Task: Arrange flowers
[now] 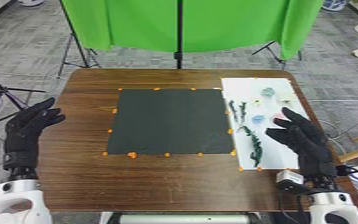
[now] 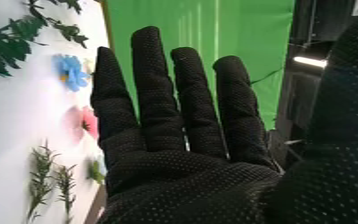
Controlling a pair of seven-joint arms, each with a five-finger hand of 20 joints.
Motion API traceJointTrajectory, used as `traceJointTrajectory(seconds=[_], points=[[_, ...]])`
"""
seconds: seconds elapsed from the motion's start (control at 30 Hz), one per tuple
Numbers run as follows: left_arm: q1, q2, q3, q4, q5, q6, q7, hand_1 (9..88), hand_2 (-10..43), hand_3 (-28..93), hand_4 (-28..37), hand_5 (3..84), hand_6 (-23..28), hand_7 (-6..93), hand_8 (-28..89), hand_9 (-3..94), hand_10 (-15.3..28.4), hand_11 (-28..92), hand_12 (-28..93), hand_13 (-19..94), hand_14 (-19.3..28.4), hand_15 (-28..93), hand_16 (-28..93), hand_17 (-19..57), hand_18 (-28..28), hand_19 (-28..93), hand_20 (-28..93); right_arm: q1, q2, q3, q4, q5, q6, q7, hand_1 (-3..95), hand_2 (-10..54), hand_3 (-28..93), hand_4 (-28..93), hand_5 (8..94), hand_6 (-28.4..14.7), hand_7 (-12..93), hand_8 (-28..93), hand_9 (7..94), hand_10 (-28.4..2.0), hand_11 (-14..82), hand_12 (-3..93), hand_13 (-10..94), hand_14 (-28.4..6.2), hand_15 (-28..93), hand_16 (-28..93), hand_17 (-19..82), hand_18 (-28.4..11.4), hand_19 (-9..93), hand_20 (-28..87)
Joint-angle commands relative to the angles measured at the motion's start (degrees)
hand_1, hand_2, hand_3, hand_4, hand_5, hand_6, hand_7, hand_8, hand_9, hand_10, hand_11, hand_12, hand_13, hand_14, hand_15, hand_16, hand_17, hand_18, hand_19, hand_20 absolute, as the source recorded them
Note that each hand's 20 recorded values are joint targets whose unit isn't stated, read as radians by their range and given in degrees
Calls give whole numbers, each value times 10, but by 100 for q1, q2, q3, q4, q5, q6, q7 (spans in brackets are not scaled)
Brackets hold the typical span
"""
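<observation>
Fingers loose and grasping nothing, a robot's left hand (image 1: 26, 125) hangs at the brown wooden desk's (image 1: 76, 160) edge, left of a black mat (image 1: 171, 121). Farther right, leafy green stems (image 1: 254, 145) and a blue flower (image 1: 258, 119) lie on a white board (image 1: 269, 162), the right hand (image 1: 305, 142) released alongside.
</observation>
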Motion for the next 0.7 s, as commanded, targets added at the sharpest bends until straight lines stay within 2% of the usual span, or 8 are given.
traceJointTrajectory(seconds=[0.03, 0.1, 0.17, 0.3, 0.5, 0.53, 0.6, 0.7], points=[[122, -106, -187, -15, 353, -877, -369, 324, 33, 660, -174, 488, 52, 150, -72, 491, 144, 238, 127, 428, 193, 349, -12, 84, 159, 338, 342, 45, 55, -133, -14, 3, 33, 70, 276, -95, 591, -283, 420, -13, 172, -101, 493, -138, 79, 185, 487, -153, 157, 242, 295, -201, 97, 363], [86, -85, -179, -2, 338, -919, -428, 324, 33, 658, -174, 486, 52, 148, -71, 490, 142, 235, 127, 427, 193, 341, -13, 84, 161, 333, 338, 39, 44, -137, -7, 100, 61, 45, 192, -95, 668, -283, 422, -14, 171, -101, 495, -141, 77, 186, 481, -157, 155, 245, 286, -202, 101, 358], [27, -60, -171, 11, 368, -1016, -467, 323, 33, 657, -173, 484, 52, 145, -70, 486, 142, 232, 128, 424, 192, 333, -12, 81, 160, 325, 334, 42, 51, -138, -20, 43, 166, 87, 168, -95, 683, -283, 423, -14, 168, -100, 495, -143, 75, 186, 478, -160, 153, 247, 282, -203, 105, 354], [-23, -12, -250, 15, 566, -1243, -513, 323, 33, 656, -173, 479, 51, 142, -68, 482, 141, 229, 129, 419, 192, 326, -8, 78, 160, 316, 329, 38, 111, -166, -21, 65, 178, 119, 159, -95, 690, -283, 425, -14, 165, -99, 495, -145, 73, 187, 474, -162, 151, 249, 281, -209, 108, 350], [100, -91, -263, -26, 512, -1195, -569, 325, 32, 654, -172, 478, 51, 141, -67, 479, 141, 226, 130, 415, 192, 318, -4, 77, 160, 311, 326, 66, 125, -180, -127, -516, 485, 463, 154, -95, 684, -283, 436, -18, 155, -94, 497, -146, 72, 187, 475, -165, 150, 253, 278, -212, 127, 359], [103, -85, -261, -25, 538, -1223, -566, 325, 32, 654, -172, 478, 51, 139, -67, 479, 141, 225, 130, 416, 192, 317, -3, 77, 160, 310, 325, 67, 156, -190, -180, -688, 643, 595, 156, -95, 678, -283, 442, -19, 153, -91, 507, -146, 79, 188, 493, -164, 154, 253, 281, -210, 163, 380], [121, -69, -295, -32, 593, -1319, -601, 326, 32, 653, -171, 477, 51, 139, -67, 478, 141, 225, 131, 415, 192, 313, -3, 77, 160, 309, 325, 63, 256, -277, -281, -1051, 1121, 845, 167, -95, 665, -283, 469, -26, 155, -87, 547, -148, 113, 192, 571, -151, 186, 263, 294, -203, 312, 457], [144, -82, -323, -42, 591, -1298, -606, 326, 32, 652, -170, 477, 51, 136, -67, 479, 140, 224, 130, 417, 192, 308, -4, 82, 160, 301, 318, 64, 402, -445, -433, -1684, 1857, 1426, 218, -95, 673, -282, 528, -34, 171, -91, 636, -157, 164, 187, 652, -132, 286, 247, 300, -208, 511, 492]])
